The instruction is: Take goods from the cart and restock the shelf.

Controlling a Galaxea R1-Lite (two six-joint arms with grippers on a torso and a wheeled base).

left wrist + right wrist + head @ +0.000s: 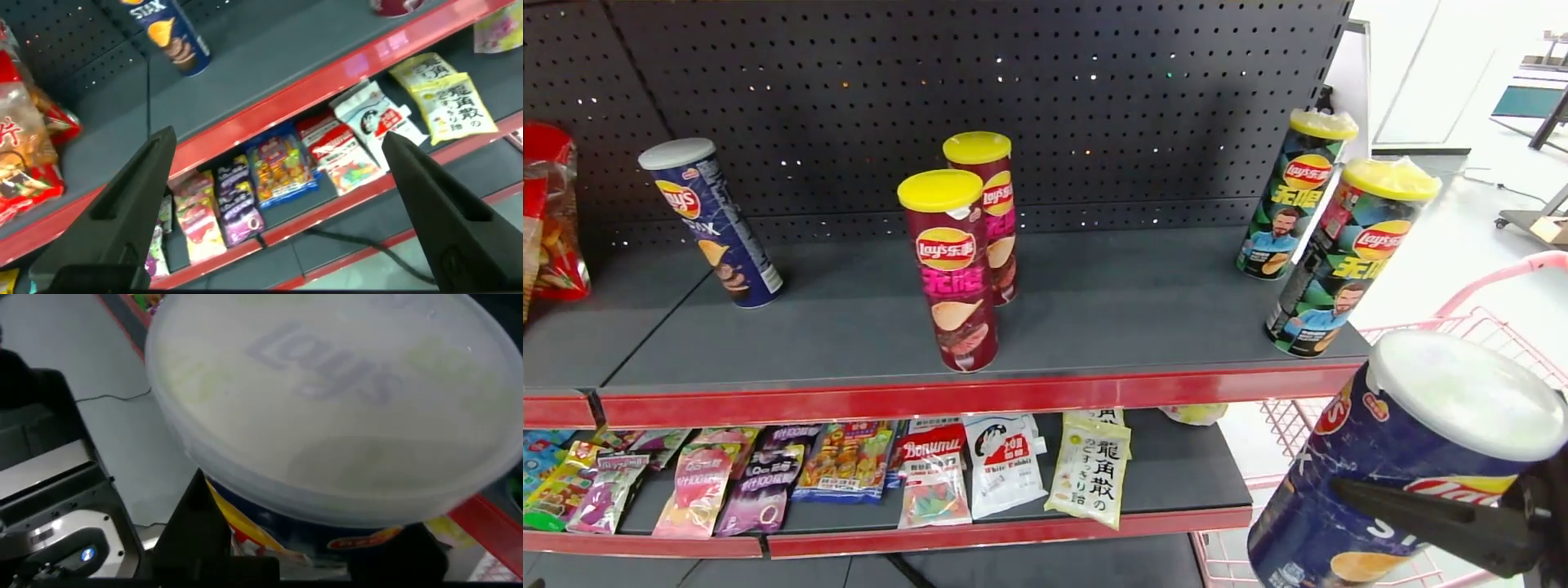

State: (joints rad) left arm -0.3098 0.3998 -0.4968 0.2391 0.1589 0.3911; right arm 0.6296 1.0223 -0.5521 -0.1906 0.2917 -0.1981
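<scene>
Lower right of the frame: the blue can (1405,457), by the pink cart (1486,318).
The right gripper (1437,510) is clenched round it, the can's long axis near upright with the lid tipped rightward. Bare top shelf (1094,327) lies up and left. The left gripper (278,139) hangs spread and empty by the lower shelf (1176,474), so the right arm looks the one to place.

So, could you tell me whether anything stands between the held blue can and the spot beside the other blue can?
Yes: on the shelf, two green cans at the right end stand nearest the held can, and two maroon cans stand midway along.
</scene>
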